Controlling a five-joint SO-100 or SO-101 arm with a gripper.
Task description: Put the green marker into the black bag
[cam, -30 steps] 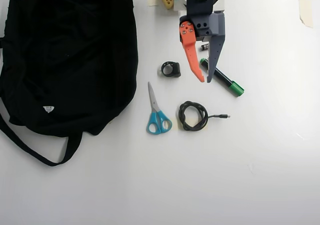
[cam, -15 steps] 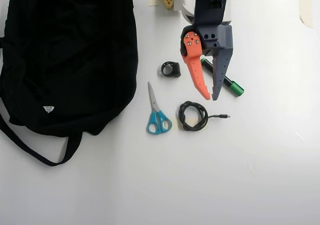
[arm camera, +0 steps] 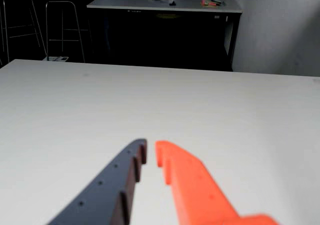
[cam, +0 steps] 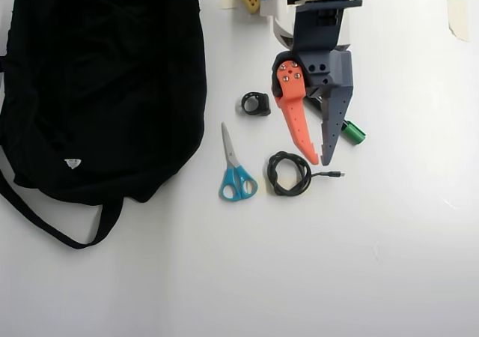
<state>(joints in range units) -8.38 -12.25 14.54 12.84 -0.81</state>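
overhead view, left to right: black bag [cam: 97,82] filling the left side of the table [cam: 299,262], straps trailing at its lower edge. then small black ring [cam: 257,103], blue scissors [cam: 236,174], coiled black cable [cam: 289,174]. gripper [cam: 320,159] above the green marker [cam: 352,132], hiding all but its green end. fingers almost together, narrow gap at tips, nothing between them; same in wrist view [arm camera: 150,151].

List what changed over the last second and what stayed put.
In the overhead view the gripper slid down the picture, past the green marker, which it now mostly covers, with its tips near the coiled cable. Nothing gripped. Marker, black bag, scissors and cable stayed put.
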